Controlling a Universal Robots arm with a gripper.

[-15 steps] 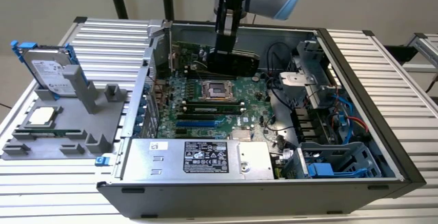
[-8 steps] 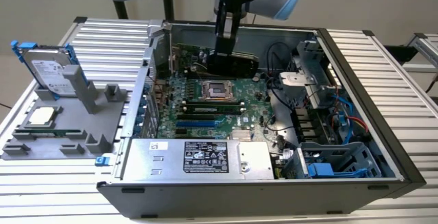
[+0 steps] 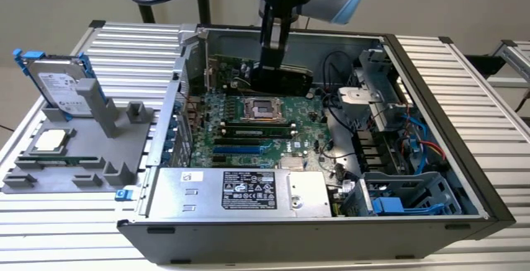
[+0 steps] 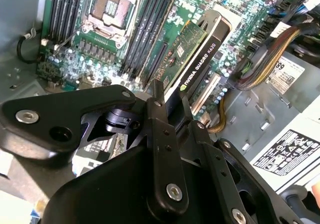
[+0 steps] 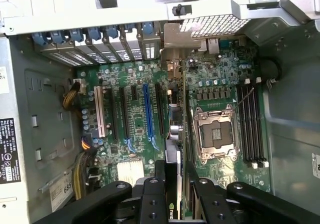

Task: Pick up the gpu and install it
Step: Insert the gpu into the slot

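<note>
GPU (image 3: 282, 79): green circuit card with black cooler block, held on edge inside the open computer case (image 3: 431, 134), above the far part of the motherboard (image 3: 248, 137) and not seated in any slot. In the second wrist view the card (image 4: 200, 54) hangs over the board's slots; in the first wrist view its thin edge (image 5: 172, 194) runs between the fingers.

Gripper (image 3: 272, 66): black, reaching down into the case from above, clamped on the GPU's upper edge. In both wrist views its fingers (image 4: 165, 149) (image 5: 152, 199) press on either face of the card.

Motherboard: large green board flat on the case floor. CPU socket (image 3: 265, 106) bare, just beside the GPU. Memory slots (image 5: 250, 124) flank the socket. Black, white and blue expansion slots (image 5: 146, 114) lie near the case's rear wall.

Rear slot covers (image 5: 100, 44): a row of perforated metal strips with blue clips, along the case's rear wall, close to the bracket end of the card.

Cables (image 3: 344, 72): black leads loop inside the case beside the GPU, on the exterior view's right. A yellow and black bundle (image 4: 265, 59) lies by the power supply (image 3: 240, 190), the boxed unit at the case's near wall.

Drive cage (image 3: 406, 196): grey with blue parts, in the case's near corner.

Grey holder (image 3: 74, 153): outside the case, on the exterior view's left, carrying an upright silver hard drive (image 3: 58, 82) with blue clips and a flat processor (image 3: 51, 139).

Table (image 3: 463, 66): ribbed aluminium, under the case.
</note>
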